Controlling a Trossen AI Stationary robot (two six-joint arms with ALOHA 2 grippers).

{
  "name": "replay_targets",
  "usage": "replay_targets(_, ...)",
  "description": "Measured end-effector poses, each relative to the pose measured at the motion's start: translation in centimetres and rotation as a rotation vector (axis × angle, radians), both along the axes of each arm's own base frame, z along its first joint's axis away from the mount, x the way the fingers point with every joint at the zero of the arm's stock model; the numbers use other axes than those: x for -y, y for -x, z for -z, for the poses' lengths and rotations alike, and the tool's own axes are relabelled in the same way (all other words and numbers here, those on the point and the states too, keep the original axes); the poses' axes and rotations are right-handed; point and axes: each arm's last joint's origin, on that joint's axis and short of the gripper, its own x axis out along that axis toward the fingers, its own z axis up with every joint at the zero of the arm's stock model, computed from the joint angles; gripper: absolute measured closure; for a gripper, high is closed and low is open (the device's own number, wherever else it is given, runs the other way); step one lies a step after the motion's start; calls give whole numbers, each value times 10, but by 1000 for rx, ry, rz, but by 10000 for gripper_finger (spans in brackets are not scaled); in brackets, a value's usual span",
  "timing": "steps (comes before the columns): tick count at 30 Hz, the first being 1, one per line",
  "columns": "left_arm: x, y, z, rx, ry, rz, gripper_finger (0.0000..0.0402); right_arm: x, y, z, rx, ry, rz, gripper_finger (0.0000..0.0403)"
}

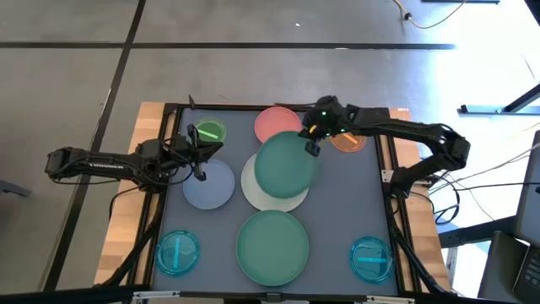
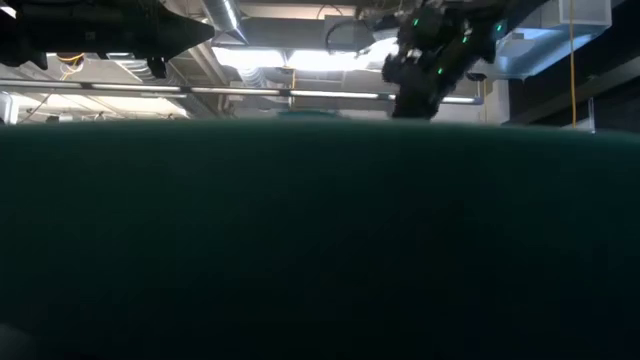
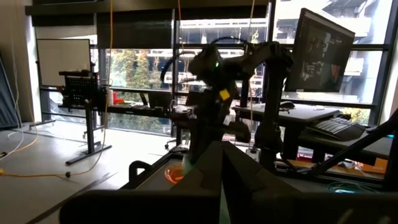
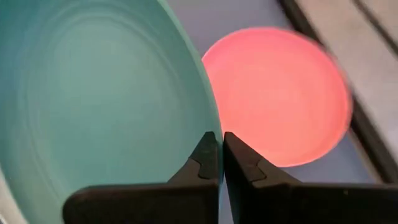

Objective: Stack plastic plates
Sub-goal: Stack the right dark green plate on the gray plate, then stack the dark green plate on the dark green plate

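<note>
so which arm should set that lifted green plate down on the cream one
Right. The right gripper is shut on the green plate over the cream plate; the left gripper is off by the pale blue plate.

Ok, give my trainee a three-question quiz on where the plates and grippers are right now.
1. True or false: the right gripper is shut on the rim of a large green plate.
2. What lies under that plate? A) the cream plate B) the pink plate C) bare mat
3. Which plate does the left gripper hover beside?

Key: 1 true; 2 A; 3 the pale blue plate.
</note>
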Motion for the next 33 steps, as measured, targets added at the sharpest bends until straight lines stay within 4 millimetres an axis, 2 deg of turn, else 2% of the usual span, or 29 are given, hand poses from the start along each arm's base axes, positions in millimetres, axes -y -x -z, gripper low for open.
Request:
replay_targets(7,0,0,0,2,0,1,401,7,-19,43,-77,-125,25,402)
replay_targets(12,0,0,0,5,2,1,401,11,-26,62,-113,-171,54,393)
replay_targets(17,0,0,0,5,2,0,401,11,-27,66,-125,-180,49,333)
replay_targets(23,0,-1,1,-8,-8,7,401,5,-29,59,-113,-183,22,252)
replay_targets(27,0,-12,10,-90,-45,19,401,-23,-29,40,-86,-184,-91,222)
replay_targets(30,1,-25,18,-167,-43,39,401,-57,-27,28,-96,-170,-221,213)
replay_targets(33,4,-43,15,-216,-54,71,401,-95,-22,29,-64,-127,-333,214)
